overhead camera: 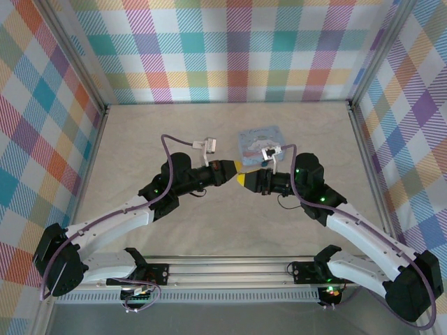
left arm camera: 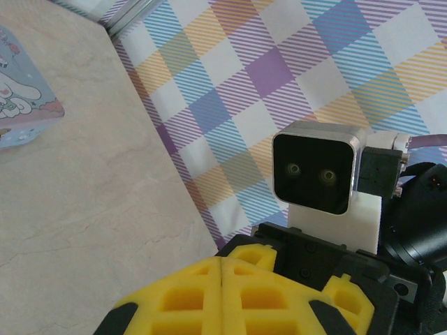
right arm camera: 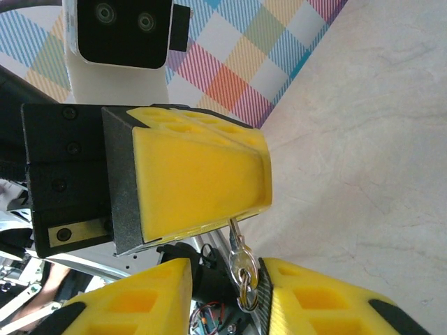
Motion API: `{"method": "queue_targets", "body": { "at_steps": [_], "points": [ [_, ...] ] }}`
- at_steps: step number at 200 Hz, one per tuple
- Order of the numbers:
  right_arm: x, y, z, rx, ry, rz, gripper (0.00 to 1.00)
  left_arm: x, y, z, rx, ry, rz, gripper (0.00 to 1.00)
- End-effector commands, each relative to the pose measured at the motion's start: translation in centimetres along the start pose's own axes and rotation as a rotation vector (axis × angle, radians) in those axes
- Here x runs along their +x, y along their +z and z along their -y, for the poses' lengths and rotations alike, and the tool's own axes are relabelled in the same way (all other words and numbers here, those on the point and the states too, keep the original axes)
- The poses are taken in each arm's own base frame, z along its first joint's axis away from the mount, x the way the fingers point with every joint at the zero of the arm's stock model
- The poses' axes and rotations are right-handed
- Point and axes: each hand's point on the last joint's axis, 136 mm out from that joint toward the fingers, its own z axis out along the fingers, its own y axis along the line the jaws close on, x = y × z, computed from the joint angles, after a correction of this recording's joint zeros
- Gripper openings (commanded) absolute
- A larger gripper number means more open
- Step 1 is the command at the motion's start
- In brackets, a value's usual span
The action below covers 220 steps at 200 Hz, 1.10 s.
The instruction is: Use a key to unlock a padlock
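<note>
My two grippers meet tip to tip above the middle of the table. The left gripper is shut, its yellow fingers pressed into one seam. In the right wrist view a small metal key with a ring hangs from the left gripper, its blade pinched between those fingers. The right gripper is open, one finger on each side of the key's head. The ring sits close to the right-hand pad. The padlock is not in view.
A pale blue cartoon-printed tin box lies flat just behind the grippers. Plaid walls with metal frame posts close in the table on three sides. A metal rail carrying the arm bases runs along the near edge.
</note>
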Motion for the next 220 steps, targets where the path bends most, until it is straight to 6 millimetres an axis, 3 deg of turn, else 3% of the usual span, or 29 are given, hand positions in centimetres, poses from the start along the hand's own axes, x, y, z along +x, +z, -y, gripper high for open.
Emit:
{"method": "queue_targets", "body": {
  "at_steps": [1, 128, 143, 158, 170, 202, 220],
  "points": [
    [-1.0, -0.2, -1.1, -0.034, -0.030, 0.025, 0.29, -0.1, -0.4, 1.4, 0.050, 0.026, 0.017, 0.00],
    [-1.2, -1.0, 0.4, 0.044, -0.011, 0.057, 0.02, -0.2, -0.5, 0.6, 0.013, 0.022, 0.030, 0.00],
    [-1.0, -1.3, 0.9, 0.077, -0.010, 0.054, 0.01, -0.2, -0.6, 0.3, -0.010, 0.029, 0.029, 0.12],
    [-0.6, -1.6, 1.7, 0.129, -0.011, 0.040, 0.01, -0.3, -0.8, -0.1, -0.046, 0.047, 0.027, 0.36],
    [-0.2, -1.9, 2.7, 0.193, -0.014, 0.023, 0.01, -0.5, -1.0, -0.5, -0.080, 0.068, 0.028, 0.47],
    [1.2, -3.8, 6.2, 0.424, -0.020, -0.036, 0.01, -0.9, -0.9, -2.2, -0.216, 0.154, 0.000, 0.66],
    [1.9, -5.5, 8.2, 0.575, -0.019, -0.067, 0.01, -1.0, -0.1, -3.7, -0.311, 0.215, -0.041, 0.72]
  ]
}}
